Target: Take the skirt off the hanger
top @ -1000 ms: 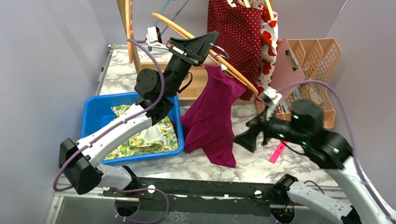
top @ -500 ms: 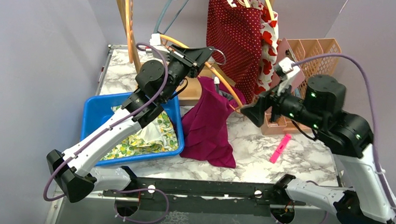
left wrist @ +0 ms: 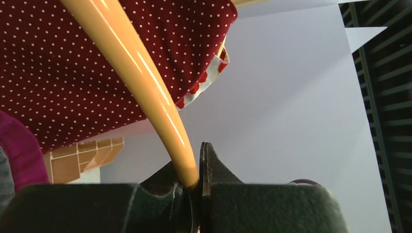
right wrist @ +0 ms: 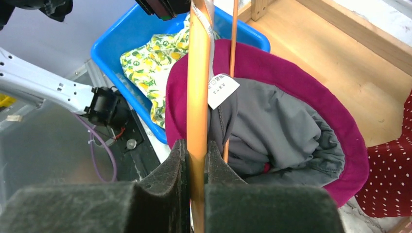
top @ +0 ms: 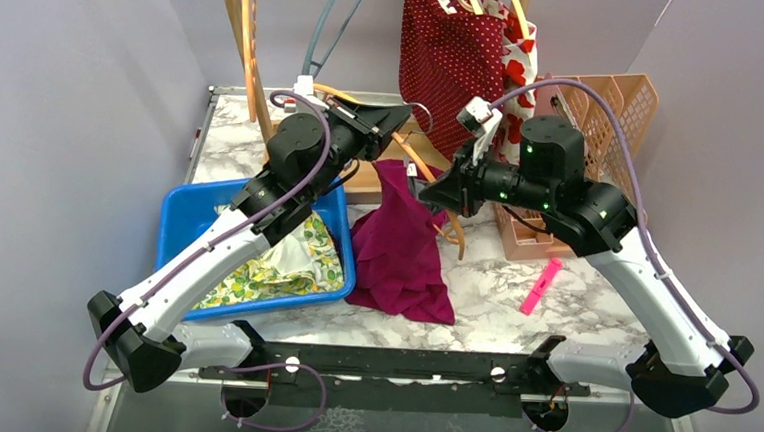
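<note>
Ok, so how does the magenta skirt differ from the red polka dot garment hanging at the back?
The magenta skirt is plain; the dotted garment is dark red with white spots. The skirt slumps from its orange hanger with its hem on the table, while the dotted garment hangs straight down. The left gripper and right gripper are shut on the skirt's hanger; nothing holds the dotted garment's. Both are on hangers.

The left arm stretches up and rightward to the orange hanger, where the left gripper is pinched tight on the hanger's upper bar. The right arm bends at a high elbow and reaches leftward. The right gripper clamps the same hanger lower down, jaws pressed against it.
</note>
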`<action>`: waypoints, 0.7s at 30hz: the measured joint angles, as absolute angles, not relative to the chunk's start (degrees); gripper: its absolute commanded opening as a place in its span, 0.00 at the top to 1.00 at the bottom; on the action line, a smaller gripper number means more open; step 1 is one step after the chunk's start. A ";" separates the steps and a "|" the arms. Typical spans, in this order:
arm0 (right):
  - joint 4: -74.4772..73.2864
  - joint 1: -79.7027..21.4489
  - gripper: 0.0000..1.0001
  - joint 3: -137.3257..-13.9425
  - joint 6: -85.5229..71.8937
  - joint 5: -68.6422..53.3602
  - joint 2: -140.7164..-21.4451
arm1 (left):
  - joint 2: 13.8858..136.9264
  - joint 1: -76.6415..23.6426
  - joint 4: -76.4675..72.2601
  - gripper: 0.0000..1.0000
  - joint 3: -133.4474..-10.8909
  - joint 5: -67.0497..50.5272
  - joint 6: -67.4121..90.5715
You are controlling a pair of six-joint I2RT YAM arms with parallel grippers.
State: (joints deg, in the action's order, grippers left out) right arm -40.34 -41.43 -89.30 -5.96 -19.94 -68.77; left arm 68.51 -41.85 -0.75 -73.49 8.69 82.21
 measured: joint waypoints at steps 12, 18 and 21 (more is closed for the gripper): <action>-40.49 -41.52 0.99 -86.63 -14.83 -17.28 -66.39 | 58.22 -41.89 -1.23 0.04 -68.40 2.44 68.12; -42.19 -41.52 0.99 -88.05 -16.97 -16.29 -65.80 | 58.76 -45.39 -1.34 0.29 -64.49 -3.16 57.28; -43.33 -41.52 0.99 -88.88 -16.97 -16.10 -65.82 | 61.21 -47.94 -0.27 0.31 -63.05 -3.55 53.01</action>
